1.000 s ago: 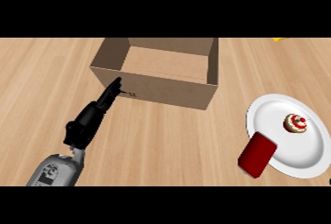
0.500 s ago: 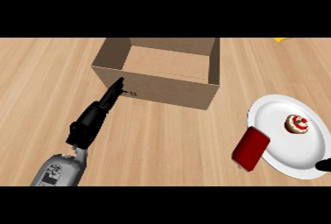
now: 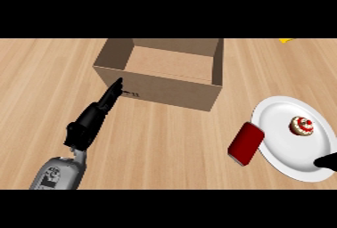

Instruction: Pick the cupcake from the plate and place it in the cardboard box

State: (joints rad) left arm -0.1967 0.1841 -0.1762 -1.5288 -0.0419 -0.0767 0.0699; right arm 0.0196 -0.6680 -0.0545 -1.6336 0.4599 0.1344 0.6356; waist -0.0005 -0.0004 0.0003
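Cupcake [image 3: 302, 125]: on white plate [image 3: 283, 147], right of cardboard box [image 3: 161, 73]. Left hand [image 3: 92, 118]: fingers straight, holding nothing, fingertips at box wall. Right hand [image 3: 327, 161]: at plate's edge, state indeterminable.

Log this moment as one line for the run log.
cupcake on plate, not picked | cardboard box open | left hand shut, resting by box | right hand at plate's lower edge, fingers unclear | red object beside plate

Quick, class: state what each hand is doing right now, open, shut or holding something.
Left hand: shut, fingers straight, pointing at the cardboard box, holding nothing.
Right hand: only a tip shows over the plate; cannot be told.
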